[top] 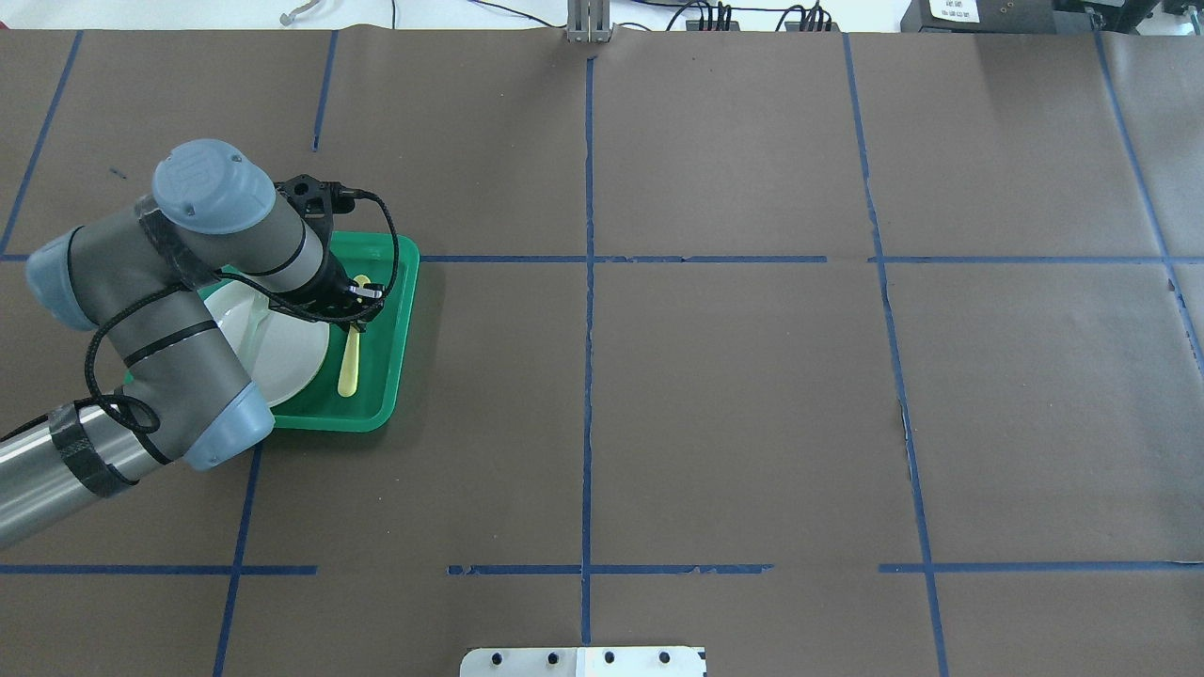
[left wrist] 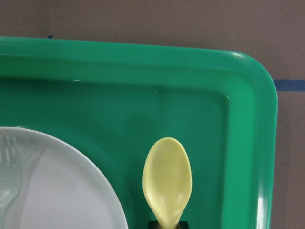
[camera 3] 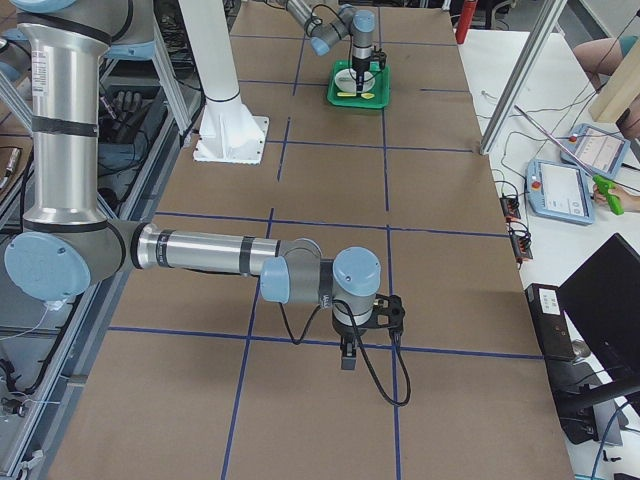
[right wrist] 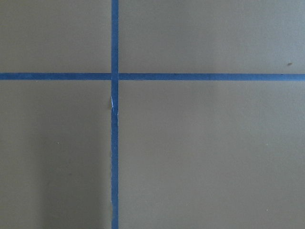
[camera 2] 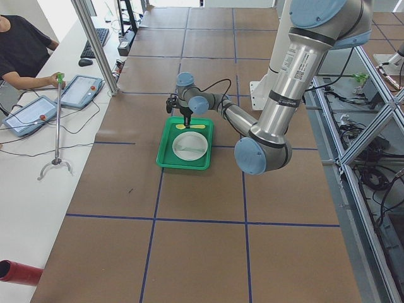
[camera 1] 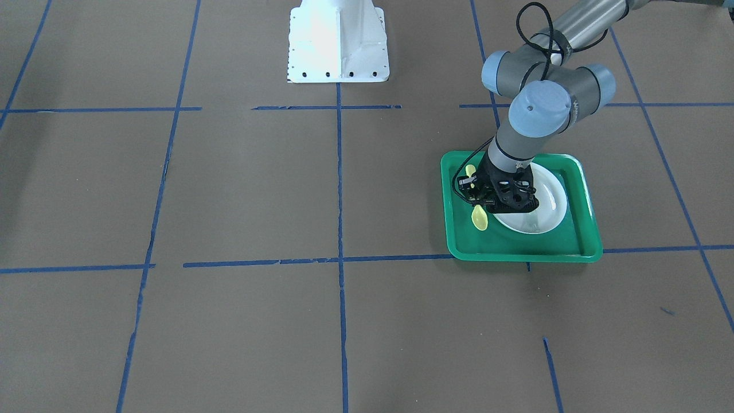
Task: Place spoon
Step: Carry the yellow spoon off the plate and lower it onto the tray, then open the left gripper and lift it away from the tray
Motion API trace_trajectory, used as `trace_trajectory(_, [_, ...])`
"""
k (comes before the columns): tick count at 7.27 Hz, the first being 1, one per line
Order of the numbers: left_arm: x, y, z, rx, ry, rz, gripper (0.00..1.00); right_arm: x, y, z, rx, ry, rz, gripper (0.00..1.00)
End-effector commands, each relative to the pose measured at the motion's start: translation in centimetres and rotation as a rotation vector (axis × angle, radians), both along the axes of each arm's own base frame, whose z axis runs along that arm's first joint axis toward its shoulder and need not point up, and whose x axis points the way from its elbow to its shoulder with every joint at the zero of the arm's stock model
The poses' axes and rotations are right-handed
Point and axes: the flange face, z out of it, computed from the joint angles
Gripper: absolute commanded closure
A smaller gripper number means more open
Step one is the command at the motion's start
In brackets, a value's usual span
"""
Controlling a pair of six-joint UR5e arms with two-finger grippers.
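The small yellow spoon (top: 349, 367) lies along the green tray (top: 403, 310), beside the white plate (top: 282, 362). My left gripper (top: 356, 315) stands over the spoon's neck and looks shut on it, low in the tray. In the left wrist view the spoon's bowl (left wrist: 167, 181) sticks out past the dark fingertips (left wrist: 167, 225) at the bottom edge. In the front-facing view the spoon (camera 1: 479, 218) shows to the left of the plate (camera 1: 545, 215). My right gripper (camera 3: 346, 358) hangs over bare table far from the tray; I cannot tell whether it is open or shut.
A pale grey-green fork (left wrist: 9, 160) lies on the plate. The tray's raised rim (left wrist: 143, 52) runs close around the spoon. The white robot base (camera 1: 338, 43) stands at the table's middle edge. Brown paper with blue tape lines (right wrist: 114, 114) covers the table.
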Motion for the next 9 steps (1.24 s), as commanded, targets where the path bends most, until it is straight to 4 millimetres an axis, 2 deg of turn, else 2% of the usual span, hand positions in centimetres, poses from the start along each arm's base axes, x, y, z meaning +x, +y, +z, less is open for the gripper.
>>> trace_trajectory(1, [0.5, -0.2, 0.8, 0.013, 0.014, 0.003, 1.0, 0.0, 0.0, 0.0, -0.001, 0.0, 0.0, 0.0])
trace_trajectory(2, [0.5, -0.1, 0.8, 0.014, 0.015, 0.006, 0.84, 0.0, 0.0, 0.0, -0.001, 0.0, 0.0, 0.0])
trace_trajectory(4, [0.3, 0.1, 0.9, 0.017, 0.013, 0.008, 0.25, 0.0, 0.0, 0.0, -0.001, 0.0, 0.0, 0.0])
trace_trajectory(5, [0.1, 0.0, 0.8, 0.021, 0.013, 0.004, 0.12, 0.0, 0.0, 0.0, 0.0, 0.0, 0.0, 0.0])
trace_trajectory(6, [-1.4, -0.7, -0.4, 0.028, 0.027, -0.018, 0.12, 0.0, 0.0, 0.0, 0.0, 0.0, 0.0, 0.0])
trace_trajectory(7, [-5.6, -2.5, -3.0, 0.059, 0.057, -0.08, 0.13, 0.0, 0.0, 0.0, -0.001, 0.0, 0.0, 0.0])
trace_trajectory(8, [-10.4, -4.4, -4.1, 0.025, 0.036, -0.126, 0.13, 0.0, 0.0, 0.0, 0.0, 0.0, 0.0, 0.0])
trace_trajectory(9, [-13.9, -5.9, -4.3, 0.064, 0.021, -0.086, 0.14, 0.0, 0.0, 0.0, 0.0, 0.0, 0.0, 0.0])
